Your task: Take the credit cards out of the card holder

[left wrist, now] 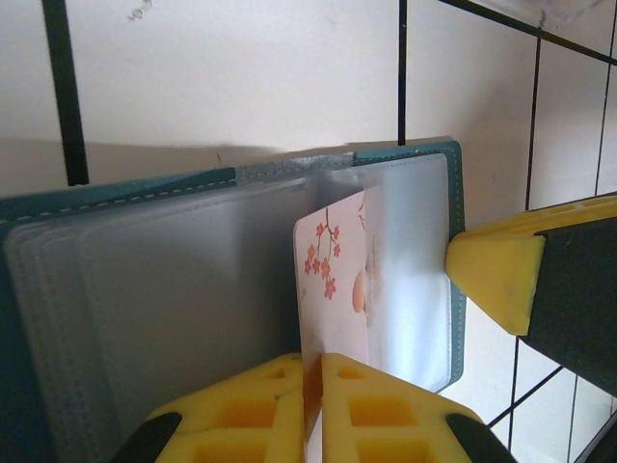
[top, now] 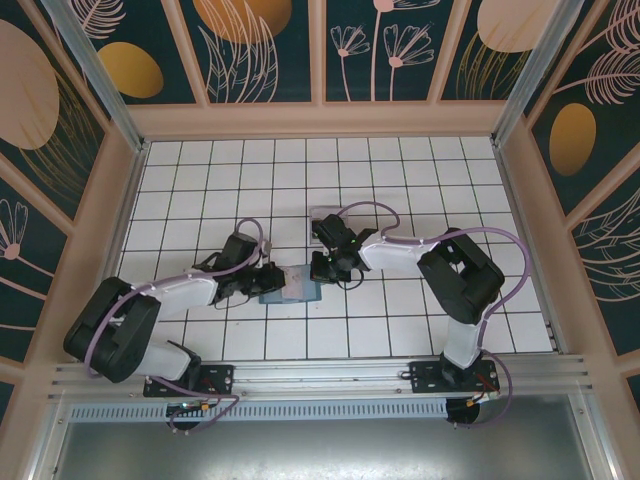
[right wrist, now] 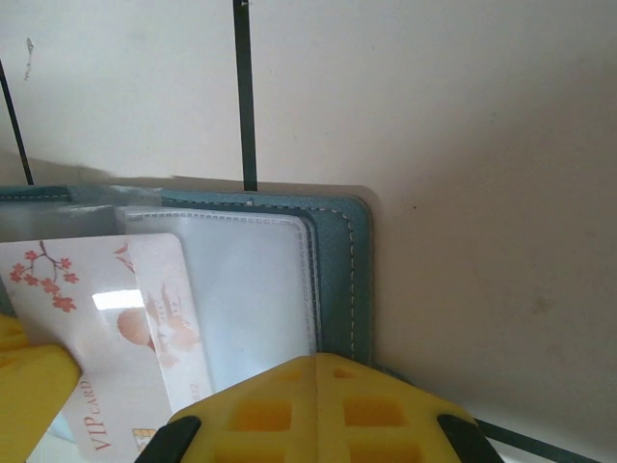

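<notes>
Left pincer (left wrist: 310, 374) is clamping credit card (left wrist: 333, 280), partly out of card holder (right wrist: 337, 280) lying open on table (top: 400, 170). Right pincer (right wrist: 318, 376), closed empty, is pinning its edge. Risk: pin slipping, holder dragging along.

Table (top: 400, 330): white tiled surface ruled with a black grid. Card holder (top: 290, 290): teal, lying open and flat on the tiles near the centre, clear sleeves facing up. Pale rectangular object (top: 318, 218): just behind the holder, too faint to identify.
</notes>
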Controlling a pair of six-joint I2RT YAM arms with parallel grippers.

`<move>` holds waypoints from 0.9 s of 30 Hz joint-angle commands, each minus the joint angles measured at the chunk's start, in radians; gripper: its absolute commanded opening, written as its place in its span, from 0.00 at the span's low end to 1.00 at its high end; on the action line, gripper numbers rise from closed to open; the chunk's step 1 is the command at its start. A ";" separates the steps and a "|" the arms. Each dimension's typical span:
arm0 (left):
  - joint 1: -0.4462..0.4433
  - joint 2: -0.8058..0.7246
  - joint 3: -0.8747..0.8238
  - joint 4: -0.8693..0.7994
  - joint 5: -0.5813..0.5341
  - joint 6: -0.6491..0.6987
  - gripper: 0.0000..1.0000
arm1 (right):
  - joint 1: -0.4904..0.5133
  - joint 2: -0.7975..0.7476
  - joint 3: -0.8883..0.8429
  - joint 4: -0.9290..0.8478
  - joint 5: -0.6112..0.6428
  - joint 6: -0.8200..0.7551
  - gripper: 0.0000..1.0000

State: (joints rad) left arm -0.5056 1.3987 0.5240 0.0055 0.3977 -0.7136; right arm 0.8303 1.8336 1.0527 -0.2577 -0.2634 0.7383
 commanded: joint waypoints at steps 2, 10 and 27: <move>0.005 -0.034 0.051 -0.161 -0.059 0.065 0.12 | -0.007 0.017 -0.019 -0.055 0.024 -0.010 0.05; 0.005 -0.066 0.144 -0.294 -0.108 0.141 0.11 | -0.008 0.006 0.000 -0.069 0.030 -0.017 0.06; 0.004 0.071 0.429 -0.490 -0.093 0.430 0.11 | -0.038 -0.146 0.032 -0.149 0.108 -0.045 0.16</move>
State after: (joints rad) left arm -0.5056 1.4300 0.8997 -0.4286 0.2951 -0.3840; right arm 0.8120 1.7493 1.0595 -0.3634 -0.2001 0.7124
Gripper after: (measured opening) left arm 0.109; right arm 0.160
